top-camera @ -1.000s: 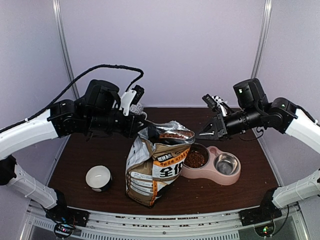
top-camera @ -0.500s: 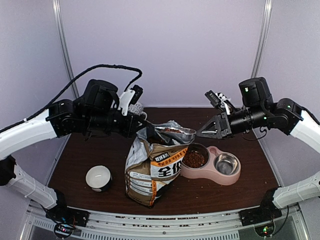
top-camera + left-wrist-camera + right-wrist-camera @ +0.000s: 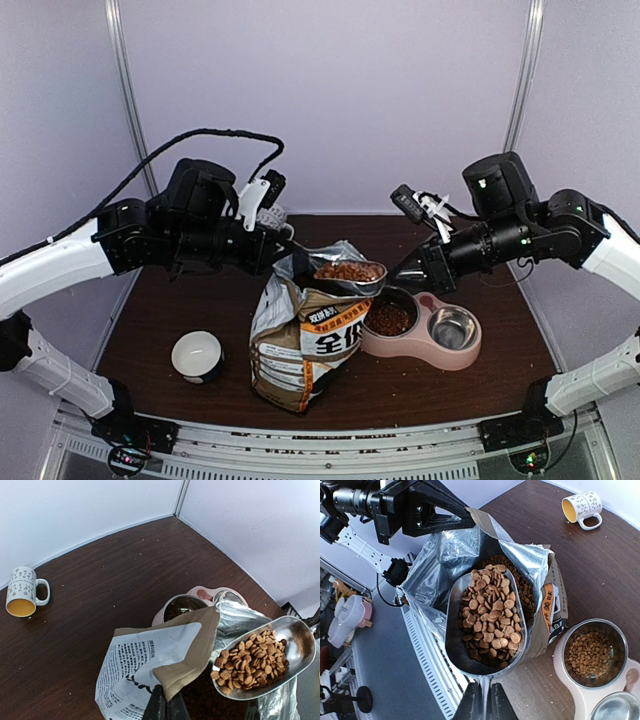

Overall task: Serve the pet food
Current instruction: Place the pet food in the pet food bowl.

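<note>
Left claw (image 3: 166, 706) shut on rim of tan, orange, black printed bag (image 3: 300, 350): props mouth open. Right claw (image 3: 483, 702) clamped on steel scoop (image 3: 456, 645) handle, scoop level against spilling; brown kibble pellets (image 3: 490, 615) heaped in it above bag, pink double bowl (image 3: 422, 357) near.

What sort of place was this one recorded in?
Probably a robot lab booth, not a home: bare white panel walls with metal posts, a brown table edged by an aluminium rail, and a few staged props: kibble bag, pink double bowl, mug.
</note>
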